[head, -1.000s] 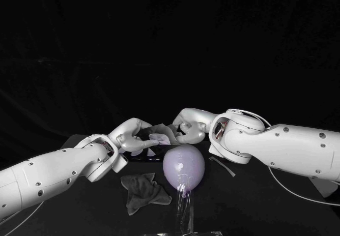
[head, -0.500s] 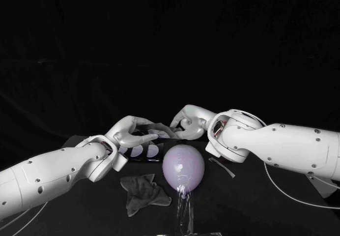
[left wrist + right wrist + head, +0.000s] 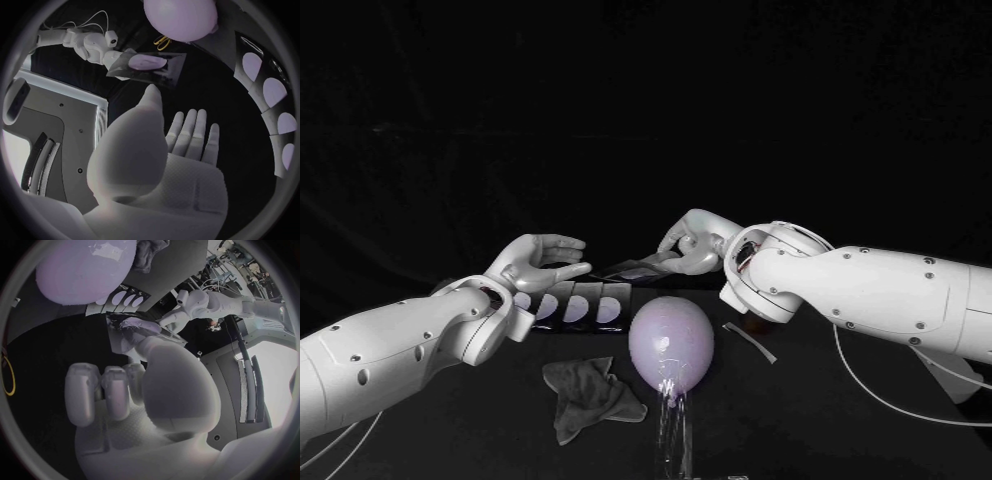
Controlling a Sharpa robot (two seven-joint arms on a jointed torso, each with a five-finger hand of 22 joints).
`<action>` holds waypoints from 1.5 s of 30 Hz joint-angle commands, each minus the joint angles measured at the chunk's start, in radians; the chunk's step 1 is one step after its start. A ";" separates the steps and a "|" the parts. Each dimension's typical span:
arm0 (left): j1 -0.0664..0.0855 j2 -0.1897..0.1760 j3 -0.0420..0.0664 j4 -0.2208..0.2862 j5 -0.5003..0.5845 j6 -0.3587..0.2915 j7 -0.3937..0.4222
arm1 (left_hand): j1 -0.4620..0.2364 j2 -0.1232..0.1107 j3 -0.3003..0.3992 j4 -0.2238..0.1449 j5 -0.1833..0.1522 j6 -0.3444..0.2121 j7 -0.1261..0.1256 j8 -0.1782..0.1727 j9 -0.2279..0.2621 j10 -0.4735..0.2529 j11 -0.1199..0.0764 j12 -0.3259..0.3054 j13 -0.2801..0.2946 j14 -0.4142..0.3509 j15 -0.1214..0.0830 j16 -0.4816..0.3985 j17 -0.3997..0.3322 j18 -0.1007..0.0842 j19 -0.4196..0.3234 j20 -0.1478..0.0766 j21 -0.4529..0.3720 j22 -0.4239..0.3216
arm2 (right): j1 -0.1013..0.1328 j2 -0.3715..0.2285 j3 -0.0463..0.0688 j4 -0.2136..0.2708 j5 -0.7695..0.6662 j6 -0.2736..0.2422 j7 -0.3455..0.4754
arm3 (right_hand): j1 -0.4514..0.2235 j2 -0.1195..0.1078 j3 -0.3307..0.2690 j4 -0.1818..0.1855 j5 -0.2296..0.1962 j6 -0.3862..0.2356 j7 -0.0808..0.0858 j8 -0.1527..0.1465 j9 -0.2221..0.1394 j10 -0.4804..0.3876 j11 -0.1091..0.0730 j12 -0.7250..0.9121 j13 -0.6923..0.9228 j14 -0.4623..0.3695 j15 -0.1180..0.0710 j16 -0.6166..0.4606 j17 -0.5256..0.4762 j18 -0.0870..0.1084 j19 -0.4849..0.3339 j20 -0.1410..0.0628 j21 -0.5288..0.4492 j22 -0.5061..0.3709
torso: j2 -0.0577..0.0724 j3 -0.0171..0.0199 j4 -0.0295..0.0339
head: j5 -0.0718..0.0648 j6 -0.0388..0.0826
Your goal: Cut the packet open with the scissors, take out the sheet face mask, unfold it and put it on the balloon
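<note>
The right hand (image 3: 689, 248) is gripping the packet (image 3: 629, 270) by one end and holding it up on the far side of the balloon (image 3: 672, 340), between the two hands. The left hand (image 3: 540, 262) is hanging near it with the fingers apart; it is grasping nothing and is not touching the packet. No mask is showing outside the packet, so I judge it is not yet taken out. A thin strip (image 3: 753, 341) is lying on the table (image 3: 805, 420) beside the balloon, on the right arm's side. It may be the cut-off edge, but I cannot tell this for sure, nor whether the packet's mouth is open. The step in hand seems to be taking out the mask. The next move is calling for the left hand to come to the packet's free end, pinch the mask's edge and draw it out slowly, while the right hand is holding the packet steady. A dark cloth (image 3: 589, 395) is lying near the balloon, on the left arm's side.
</note>
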 commanded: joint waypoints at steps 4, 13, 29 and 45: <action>0.003 -0.024 0.001 0.004 0.091 -0.055 0.019 | 0.019 0.010 0.005 -0.002 0.000 0.047 0.103 0.028 0.016 -0.007 0.002 0.017 0.003 -0.005 0.001 0.018 -0.002 -0.010 0.043 -0.001 0.016 0.002 | -0.007 0.030 0.001 -0.062 -0.001 -0.064 -0.081 | -0.017 0.000 0.012 -0.004 0.002 -0.005 0.001 0.074 0.068 0.068 -0.005 -0.001 0.190 0.104 -0.008 0.004 0.253 -0.021 0.049 -0.008 0.005 0.219 | 0.000 -0.0005 0.0010 | -0.008 0.002; 0.002 -0.058 0.001 0.069 0.105 -0.091 0.031 | 0.067 0.050 0.057 -0.013 -0.001 0.132 0.069 0.127 0.046 0.083 -0.039 0.129 0.028 0.131 -0.050 0.188 0.054 0.059 0.376 -0.020 0.189 0.059 | -0.019 0.073 0.001 -0.138 0.028 -0.099 -0.117 | -0.024 -0.001 0.022 -0.009 0.002 -0.005 0.000 0.078 0.069 0.068 -0.006 0.000 0.191 0.104 -0.009 0.003 0.252 -0.020 0.048 -0.008 0.003 0.219 | 0.000 -0.0003 -0.0001 | -0.014 0.006; -0.002 -0.083 -0.011 0.253 0.022 0.062 -0.065 | 0.041 0.104 0.097 -0.003 -0.001 0.328 -0.054 0.208 0.074 0.376 -0.173 0.216 0.050 0.465 -0.200 0.464 0.187 0.113 0.650 -0.147 0.438 0.181 | -0.028 0.129 0.001 -0.223 0.115 -0.224 -0.150 | -0.039 -0.002 0.042 -0.019 0.003 -0.006 0.000 0.087 0.072 0.070 -0.006 0.004 0.194 0.104 -0.009 0.004 0.252 -0.020 0.047 -0.009 0.002 0.219 | 0.001 0.0008 -0.0014 | -0.021 0.014; -0.004 0.072 -0.018 0.247 0.200 -0.131 -0.176 | -0.138 0.087 0.020 -0.005 -0.001 0.257 0.002 0.081 0.023 0.359 -0.122 0.091 0.008 0.401 -0.152 0.375 0.175 0.109 0.592 -0.114 0.381 0.151 | -0.033 0.167 0.001 -0.223 0.135 -0.304 -0.139 | -0.049 -0.002 0.059 -0.029 0.004 -0.008 -0.001 0.094 0.073 0.071 -0.007 0.005 0.195 0.104 -0.009 0.003 0.252 -0.020 0.047 -0.009 0.001 0.219 | 0.000 0.0005 -0.0034 | -0.014 0.027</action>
